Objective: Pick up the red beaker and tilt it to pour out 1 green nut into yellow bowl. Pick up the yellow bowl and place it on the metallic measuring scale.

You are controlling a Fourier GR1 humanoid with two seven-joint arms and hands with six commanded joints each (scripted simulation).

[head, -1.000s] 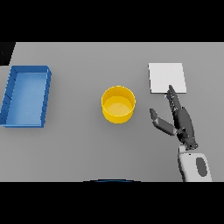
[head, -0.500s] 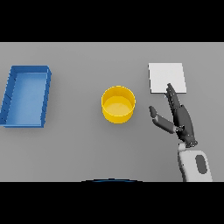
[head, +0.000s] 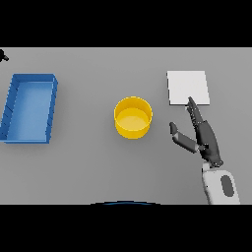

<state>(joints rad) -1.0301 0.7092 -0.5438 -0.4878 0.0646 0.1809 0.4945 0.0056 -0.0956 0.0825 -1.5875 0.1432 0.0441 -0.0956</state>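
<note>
- The right hand [head: 204,135] comes in from the lower right edge of the head view on its white and grey arm [head: 220,187], and hovers over the grey table [head: 88,167].
- Its fingers [head: 193,109] are straight and spread wide, holding nothing, with the thumb [head: 179,136] splayed out toward the view's left.
- The fingertips point away from the robot and reach the near edge of the metallic measuring scale [head: 187,87], a flat pale square at the far right.
- The yellow bowl [head: 133,117] stands upright at the middle of the table, left of the hand and apart from it; nothing can be made out inside it.
- A blue tray [head: 29,108] lies well apart at the far left.
- No red beaker shows in this view.
</note>
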